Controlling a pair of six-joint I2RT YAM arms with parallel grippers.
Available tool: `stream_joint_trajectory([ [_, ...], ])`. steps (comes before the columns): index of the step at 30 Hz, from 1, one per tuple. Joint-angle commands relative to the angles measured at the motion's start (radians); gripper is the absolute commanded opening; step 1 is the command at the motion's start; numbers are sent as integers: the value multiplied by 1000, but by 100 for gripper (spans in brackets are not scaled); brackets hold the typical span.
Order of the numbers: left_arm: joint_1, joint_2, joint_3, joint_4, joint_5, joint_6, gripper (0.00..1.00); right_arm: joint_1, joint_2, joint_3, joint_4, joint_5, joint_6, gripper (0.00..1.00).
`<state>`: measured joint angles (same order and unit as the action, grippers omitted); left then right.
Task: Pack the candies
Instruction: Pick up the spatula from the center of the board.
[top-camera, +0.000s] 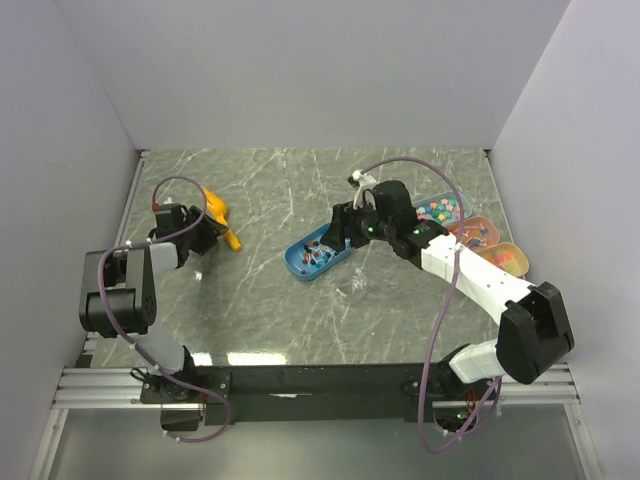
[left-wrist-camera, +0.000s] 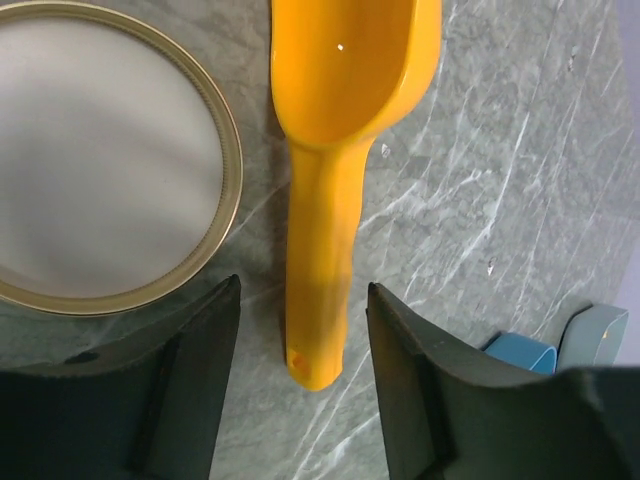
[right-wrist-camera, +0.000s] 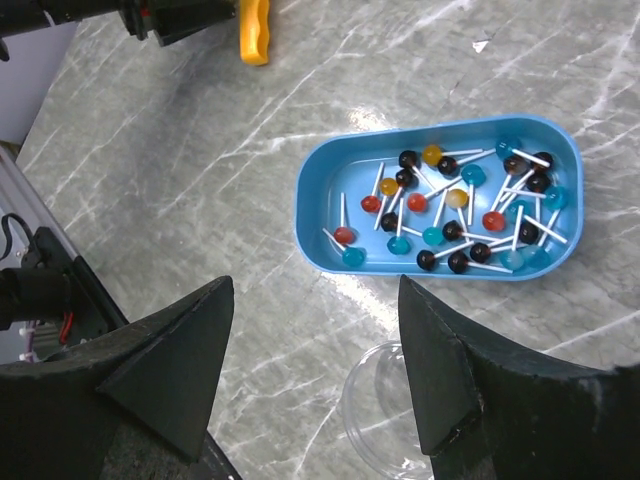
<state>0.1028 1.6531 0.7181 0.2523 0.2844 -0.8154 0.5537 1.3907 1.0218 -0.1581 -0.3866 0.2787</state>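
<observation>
at the far left of the left wrist view a round metal-rimmed lid (left-wrist-camera: 100, 150) lies flat on the marble table (top-camera: 270, 300), just beside a yellow scoop (left-wrist-camera: 340, 70). the scoop's bowl points away from the camera and its handle runs back between the fingers of the left gripper (left-wrist-camera: 303, 290). that gripper is unclenched, its jaws straddling the handle; there is a clear gap on the lid side, and the other finger is very close to the handle. near the middle of the table sits a blue tray (right-wrist-camera: 320, 200), an oblong with rounded ends. in the top view its long axis runs from lower left to upper right. the candies (right-wrist-camera: 450, 215) all lie inside it: small ball lollipops, blue, dark, red and a few orange, spread over most of its length, their white sticks pointing every which way. just beside the tray's near edge stands a clear cup (right-wrist-camera: 380, 400), only partly seen. the right gripper (right-wrist-camera: 316, 290) hangs above tray and cup, fingers spread and grasping nothing. further right, three more trays hold pastel sweets (top-camera: 440, 210), reddish sweets (top-camera: 475, 235) and orange sweets (top-camera: 505, 258).
</observation>
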Motion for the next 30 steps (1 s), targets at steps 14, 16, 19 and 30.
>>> stream_joint_trajectory([
  [14, 12, 125, 37, 77, 27, 4, 47, -32, -13, -8, 54, -29, -18, 73],
  [16, 8, 137, 46, 74, 41, 2, 46, -34, -9, -8, 55, -32, -18, 73],
  [19, -2, 149, 53, 76, 50, -1, 46, -34, -5, -8, 58, -34, -18, 73],
  [30, -18, 106, 47, 140, 52, -22, 63, -34, -19, -6, 51, -31, -18, 73],
])
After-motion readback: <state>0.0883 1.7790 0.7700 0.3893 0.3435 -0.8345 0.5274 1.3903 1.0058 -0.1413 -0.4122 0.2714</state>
